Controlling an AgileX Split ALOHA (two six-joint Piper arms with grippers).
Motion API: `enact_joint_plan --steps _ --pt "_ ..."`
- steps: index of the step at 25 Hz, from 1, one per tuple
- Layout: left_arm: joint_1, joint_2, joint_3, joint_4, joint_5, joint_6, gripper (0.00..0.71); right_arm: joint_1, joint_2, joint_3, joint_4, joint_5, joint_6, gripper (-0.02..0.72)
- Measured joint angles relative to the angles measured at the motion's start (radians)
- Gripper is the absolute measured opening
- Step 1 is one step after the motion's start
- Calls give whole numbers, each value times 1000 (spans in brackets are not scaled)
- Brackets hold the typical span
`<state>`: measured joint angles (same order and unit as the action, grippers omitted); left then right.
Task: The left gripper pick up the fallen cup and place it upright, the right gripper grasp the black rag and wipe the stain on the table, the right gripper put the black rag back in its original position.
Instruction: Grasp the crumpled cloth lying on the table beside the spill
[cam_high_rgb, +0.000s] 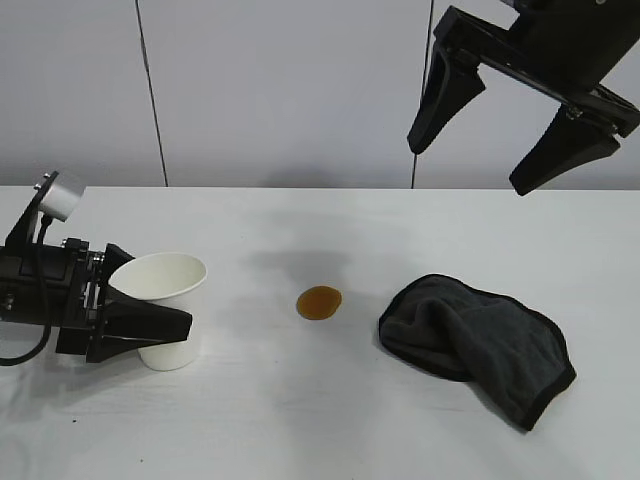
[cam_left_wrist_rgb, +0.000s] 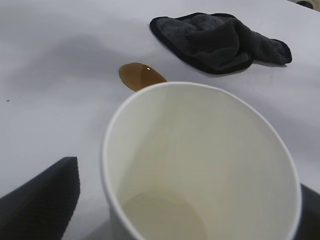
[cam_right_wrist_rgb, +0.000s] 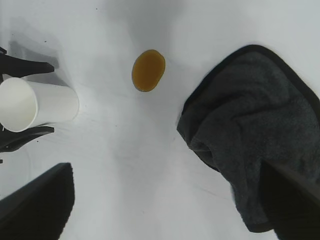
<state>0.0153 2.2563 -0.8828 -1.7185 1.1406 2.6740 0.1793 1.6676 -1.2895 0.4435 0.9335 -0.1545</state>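
Standing upright on the desk (cam_high_rgb: 300, 420), the cup (cam_high_rgb: 165, 305) has its mouth up, so the first part of the task looks done. The left hand (cam_high_rgb: 150, 305) is around it, one finger on each side. A narrow gap shows beside the cup wall in the right wrist view, so the fingers seem spread just enough to let the cup free, and I judge that it holds nothing now. Its low, nearly level pose fits a side grasp on a cup.

The stain (cam_high_rgb: 319, 302) lies between the cup and the black rag (cam_high_rgb: 480, 345), apart from both, not yet wiped. The rag is a loose heap near the right side.

The right hand (cam_high_rgb: 515, 140) hangs high above the rag with fingers wide and empty, probably waiting to go down on it.
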Motion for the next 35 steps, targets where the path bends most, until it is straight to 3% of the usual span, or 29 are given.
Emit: enact_joint_plan --steps 8,15,24,26,28,35 --pt "1 -50 56 1 -1 68 633 0 0 0 0 0 0 694" --pt "38 -108 64 2 -2 42 633 0 0 0 -1 9 0 694" --pt "53 -270 122 6 0 9 633 0 0 0 -1 11 0 694" --pt "56 -311 125 8 0 -70 633 0 0 0 -1 11 0 694" --pt "56 -360 115 13 -14 -260 633 0 0 0 -1 11 0 694" --pt "56 -551 4 118 -272 -837 633 0 0 0 -1 10 0 694"
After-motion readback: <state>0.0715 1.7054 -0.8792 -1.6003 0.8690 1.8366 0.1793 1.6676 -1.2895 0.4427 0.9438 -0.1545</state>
